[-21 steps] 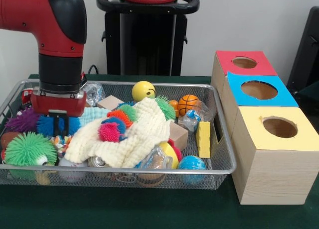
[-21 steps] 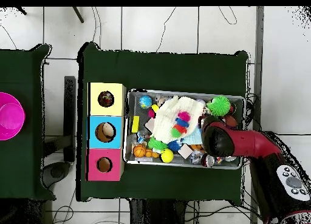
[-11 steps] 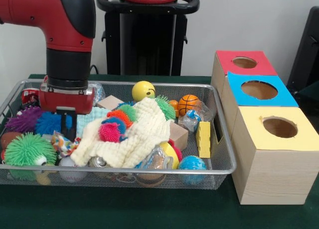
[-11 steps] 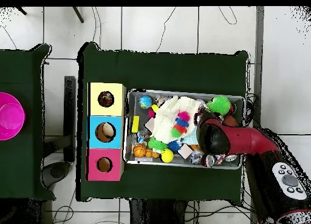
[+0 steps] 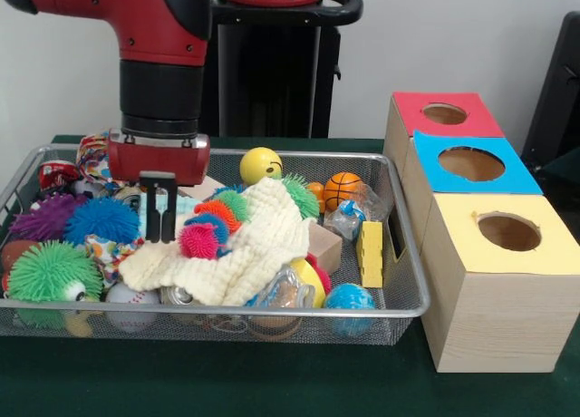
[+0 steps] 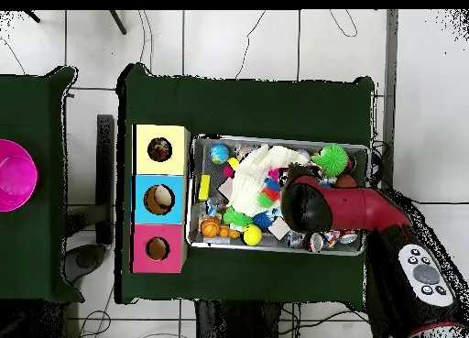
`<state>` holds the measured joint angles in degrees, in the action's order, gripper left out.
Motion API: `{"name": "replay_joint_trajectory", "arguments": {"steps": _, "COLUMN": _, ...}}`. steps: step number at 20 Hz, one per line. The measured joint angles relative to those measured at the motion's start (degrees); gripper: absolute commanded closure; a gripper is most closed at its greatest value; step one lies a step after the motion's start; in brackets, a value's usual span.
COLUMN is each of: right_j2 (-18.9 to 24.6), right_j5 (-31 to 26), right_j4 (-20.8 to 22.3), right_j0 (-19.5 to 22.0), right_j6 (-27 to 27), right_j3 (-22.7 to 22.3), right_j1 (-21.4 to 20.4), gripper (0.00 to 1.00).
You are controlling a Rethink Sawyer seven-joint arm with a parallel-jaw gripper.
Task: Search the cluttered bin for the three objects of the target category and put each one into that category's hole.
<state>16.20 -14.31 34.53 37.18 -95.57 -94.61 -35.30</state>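
The red and black arm rose over the left half of the wire bin, which sat on the green desk. Its fingers hung close together, almost touching, with nothing between them, their tips just above the pale yellow cloth and beside the pink spiky ball. In the overhead view the arm's black elbow covered the fingers entirely.

The bin was crowded. A blue spiky ball and a purple spiky ball lay left of the fingers, with a green spiky ball nearer the front rim. The cloth lay draped across the middle, with orange, green and blue spiky balls bunched on top of it. Behind it sat a yellow smiley ball and a small basketball. A yellow sponge block stood upright against the right wall, and a blue globe ball rested at the front.

Right of the bin stood three wooden boxes in a row, topped red, blue and yellow, each with a round hole
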Motion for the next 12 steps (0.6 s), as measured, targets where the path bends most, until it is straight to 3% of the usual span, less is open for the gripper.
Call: {"name": "replay_joint_trajectory", "arguments": {"steps": 12, "right_j2": -1.08, "right_j5": -1.53, "right_j4": 0.02, "right_j0": -3.16, "right_j6": 0.0, "right_j3": 0.07, "right_j1": -1.83, "gripper": 1.0}}
